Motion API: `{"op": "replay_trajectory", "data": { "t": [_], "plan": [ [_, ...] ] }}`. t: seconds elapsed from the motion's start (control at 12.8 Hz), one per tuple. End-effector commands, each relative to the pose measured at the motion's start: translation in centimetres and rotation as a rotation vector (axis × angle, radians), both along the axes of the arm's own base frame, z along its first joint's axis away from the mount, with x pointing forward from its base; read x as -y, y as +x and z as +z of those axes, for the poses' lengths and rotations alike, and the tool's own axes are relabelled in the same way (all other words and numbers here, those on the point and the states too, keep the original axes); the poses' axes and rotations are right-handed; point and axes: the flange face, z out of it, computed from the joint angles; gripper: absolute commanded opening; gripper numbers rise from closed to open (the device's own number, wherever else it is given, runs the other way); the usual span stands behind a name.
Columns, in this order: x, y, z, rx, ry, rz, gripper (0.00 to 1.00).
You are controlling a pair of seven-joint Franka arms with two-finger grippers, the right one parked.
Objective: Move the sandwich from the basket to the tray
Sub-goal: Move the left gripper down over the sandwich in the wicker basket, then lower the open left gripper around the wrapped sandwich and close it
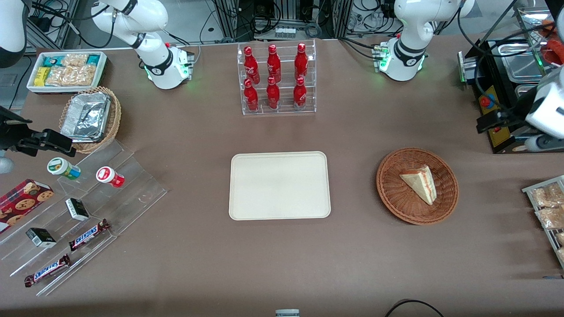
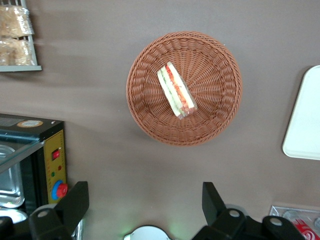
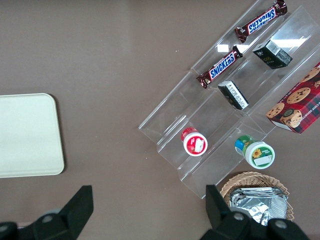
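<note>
The sandwich (image 1: 421,182) (image 2: 176,90), a pale triangular wedge with red and green filling on its edge, lies in the round brown wicker basket (image 1: 396,207) (image 2: 150,125). Beside the basket, toward the parked arm's end, the flat cream tray (image 1: 279,185) (image 2: 305,120) sits bare on the brown table. My gripper (image 1: 484,123) (image 2: 144,200) hangs high over the table, farther from the front camera than the basket and next to the black appliance. Its fingers (image 2: 75,200) are spread wide open with nothing between them.
A black appliance with a red button (image 1: 498,88) (image 2: 50,165) stands close to my gripper. A wire rack of snack packets (image 1: 546,207) (image 2: 17,35) sits at the working arm's end. A clear rack of red bottles (image 1: 276,79) stands farther back than the tray.
</note>
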Motion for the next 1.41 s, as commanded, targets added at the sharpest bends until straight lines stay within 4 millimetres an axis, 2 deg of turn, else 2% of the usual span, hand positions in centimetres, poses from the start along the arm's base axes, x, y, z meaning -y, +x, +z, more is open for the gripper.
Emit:
{"op": "replay_trajectory", "data": {
  "t": [0.0,0.39,0.63,0.94,1.1,1.33],
  "plan": [
    [-0.1,-0.9,-4.0,0.025,0.001,0.067,1.00],
    [0.5,0.0,-12.2,0.083,0.016,0.269,1.00],
    [1.6,0.3,-16.9,0.118,0.024,0.445,1.00],
    [3.8,1.0,-20.8,0.109,0.027,0.487,1.00],
    [4.6,0.9,-23.7,0.115,0.024,0.497,1.00],
    [4.6,0.4,-26.8,0.115,0.020,0.495,1.00]
  ]
}}
